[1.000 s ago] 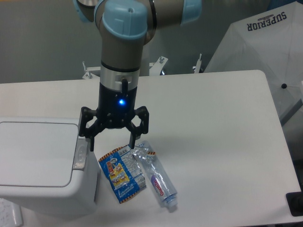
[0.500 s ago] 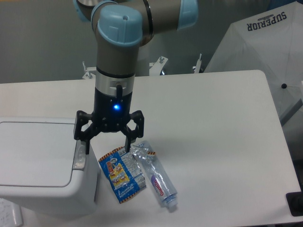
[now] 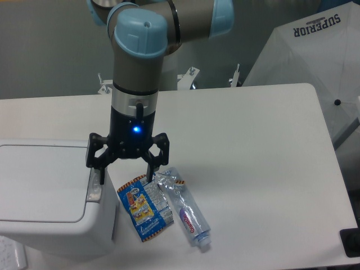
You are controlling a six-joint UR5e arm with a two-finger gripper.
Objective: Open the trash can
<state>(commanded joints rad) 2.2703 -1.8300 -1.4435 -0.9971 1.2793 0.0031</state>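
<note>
The gripper (image 3: 126, 176) hangs down at a tilt with its two fingers spread wide apart and nothing between them; one fingertip sits over the grey button strip (image 3: 95, 187) on the rim of the trash can (image 3: 45, 188), the other comes down near the top of a blue snack packet (image 3: 143, 206). The trash can stands at the left front of the table (image 3: 253, 146), its flat lid down and shut, its left side cut off by the picture's edge. Just beside its right wall lies the packet, and touching that a crushed clear bottle (image 3: 185, 210), both toward the table's front edge. Whether the fingertip already touches the strip or hangs just above it cannot be told from this angle. The risk, as I judge it, is twofold: a press landing on the lid edge or bare rim instead of the strip would leave the latch unreleased, and the free finger, descending with it, could catch the packet and drag it or jam against the table. The can's front wall is plainly visible below the lid.
</note>
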